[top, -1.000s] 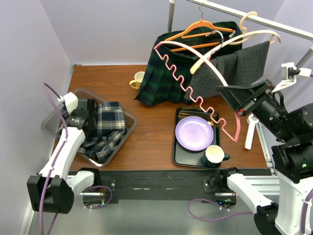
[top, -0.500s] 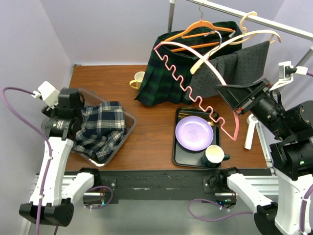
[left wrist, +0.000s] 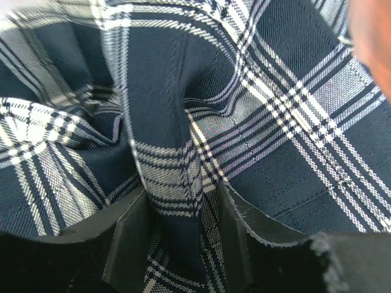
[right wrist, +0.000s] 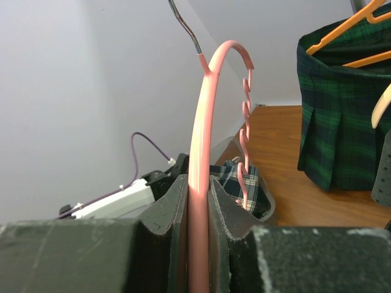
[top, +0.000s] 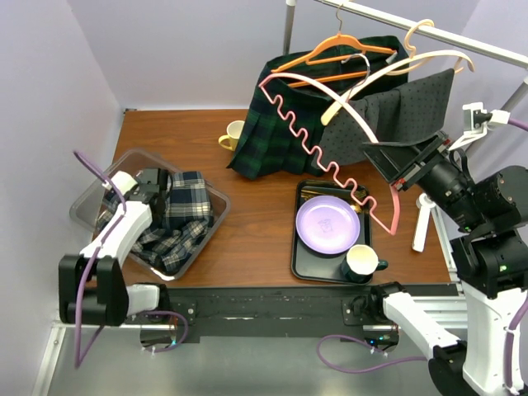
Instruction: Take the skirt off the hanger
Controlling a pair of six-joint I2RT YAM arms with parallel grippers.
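Note:
A navy and white plaid skirt (top: 186, 210) lies crumpled in a clear plastic bin (top: 82, 208) at the left. My left gripper (top: 157, 183) is down in the bin. In the left wrist view, the gripper (left wrist: 180, 201) is closing on a puckered fold of the skirt (left wrist: 275, 122). My right gripper (top: 398, 175) is shut on one end of a pink hanger (top: 396, 216) with a wavy bar. It holds the hanger bare in the air above the tray. In the right wrist view, the hanger (right wrist: 198, 152) runs up between the closed jaws of the gripper (right wrist: 198, 183).
A green tartan skirt (top: 272, 124) on an orange hanger and a grey dotted skirt (top: 396, 111) on a cream hanger hang from the rail at the back. A yellow mug (top: 233, 134) stands beside them. A black tray (top: 295, 247) holds a purple plate (top: 327, 224) and a dark mug (top: 360, 262).
My left arm rose above the bin half a second ago and has come back down onto the plaid skirt. My right gripper with the pink hanger has drifted slightly left.

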